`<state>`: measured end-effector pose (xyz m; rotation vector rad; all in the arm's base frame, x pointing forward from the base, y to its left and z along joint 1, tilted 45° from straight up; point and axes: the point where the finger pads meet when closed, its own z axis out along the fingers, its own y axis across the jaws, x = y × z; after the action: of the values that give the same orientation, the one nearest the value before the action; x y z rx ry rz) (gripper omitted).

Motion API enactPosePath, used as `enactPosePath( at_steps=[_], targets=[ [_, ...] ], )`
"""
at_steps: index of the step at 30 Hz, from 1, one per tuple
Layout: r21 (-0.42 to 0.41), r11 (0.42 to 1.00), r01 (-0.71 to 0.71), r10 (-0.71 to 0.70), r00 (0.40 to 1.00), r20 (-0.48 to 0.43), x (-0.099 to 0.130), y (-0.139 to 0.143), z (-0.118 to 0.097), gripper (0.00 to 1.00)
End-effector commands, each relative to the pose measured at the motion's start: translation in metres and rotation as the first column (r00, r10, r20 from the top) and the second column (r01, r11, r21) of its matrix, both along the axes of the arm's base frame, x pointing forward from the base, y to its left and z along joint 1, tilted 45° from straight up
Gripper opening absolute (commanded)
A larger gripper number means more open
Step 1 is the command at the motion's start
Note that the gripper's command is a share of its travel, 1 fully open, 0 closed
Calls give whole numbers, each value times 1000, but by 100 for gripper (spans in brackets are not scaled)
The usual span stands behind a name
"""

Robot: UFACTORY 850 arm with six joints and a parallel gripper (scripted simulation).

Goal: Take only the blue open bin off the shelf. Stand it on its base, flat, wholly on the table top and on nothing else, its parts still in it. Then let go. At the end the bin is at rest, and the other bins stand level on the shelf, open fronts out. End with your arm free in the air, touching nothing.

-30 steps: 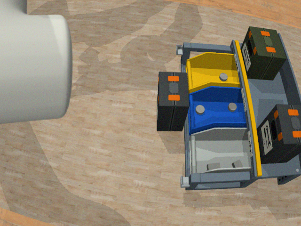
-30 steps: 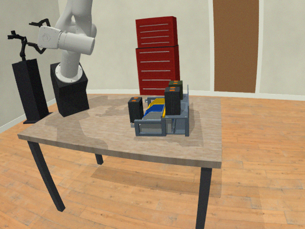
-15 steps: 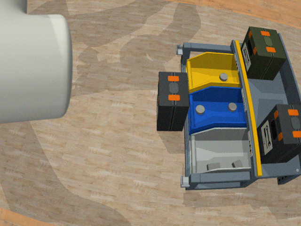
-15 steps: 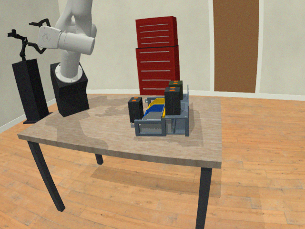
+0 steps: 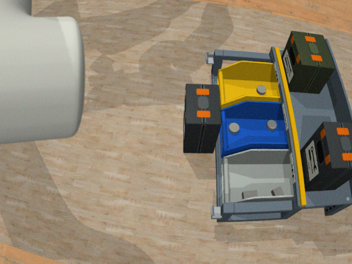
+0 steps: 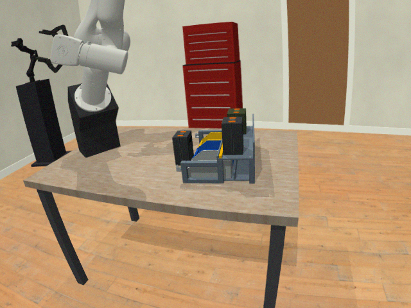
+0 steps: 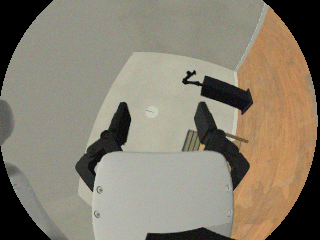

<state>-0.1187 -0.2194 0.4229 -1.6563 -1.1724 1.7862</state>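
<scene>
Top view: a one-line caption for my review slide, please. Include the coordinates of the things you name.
Blue open bin (image 5: 256, 136) (image 6: 210, 145) holding two grey round parts (image 5: 234, 128) (image 5: 271, 125), shelved between yellow (image 5: 247, 71) (image 6: 214, 135) and pale grey (image 5: 256, 170) (image 6: 207, 154) bins.

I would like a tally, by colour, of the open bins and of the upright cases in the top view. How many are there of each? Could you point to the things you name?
Yellow open bin (image 5: 249, 74) (image 6: 212, 136): 1
Blue open bin (image 5: 253, 136) (image 6: 210, 145): 1
Grey open bin (image 5: 256, 173) (image 6: 207, 154): 1
Black upright cases with orange latches: 2
Dark green upright case with orange latches (image 5: 309, 65) (image 6: 243, 124): 1
Total: 6

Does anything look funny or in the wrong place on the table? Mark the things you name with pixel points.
Yes, maybe one thing. A black case with orange latches (image 5: 202, 103) (image 6: 182, 149) stands right before the open front of the blue plastic bin (image 5: 256, 135) (image 6: 209, 145), partly in its way. Nothing looks spilled or broken.
</scene>
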Motion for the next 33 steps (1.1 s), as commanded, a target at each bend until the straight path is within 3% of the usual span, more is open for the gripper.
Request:
enactPosePath(
  at_steps=[1,5,6,10,22,23,27,33],
  targets=[
    [104,967,-231,235,972,-22,12,22,43,100],
    [104,967,-231,235,972,-22,12,22,43,100],
    [-6,1000,1,-1,999,52,2,5,9,100],
    [-27,1000,7,0,967,256,12,23,43,100],
    [-27,1000,7,0,967,256,12,23,43,100],
    [-32,999,17,-11,985,174,6,14,30,100],
    [-49,998,25,-5,928,372,16,32,64,100],
    [-49,998,25,-5,928,372,16,32,64,100]
  ],
)
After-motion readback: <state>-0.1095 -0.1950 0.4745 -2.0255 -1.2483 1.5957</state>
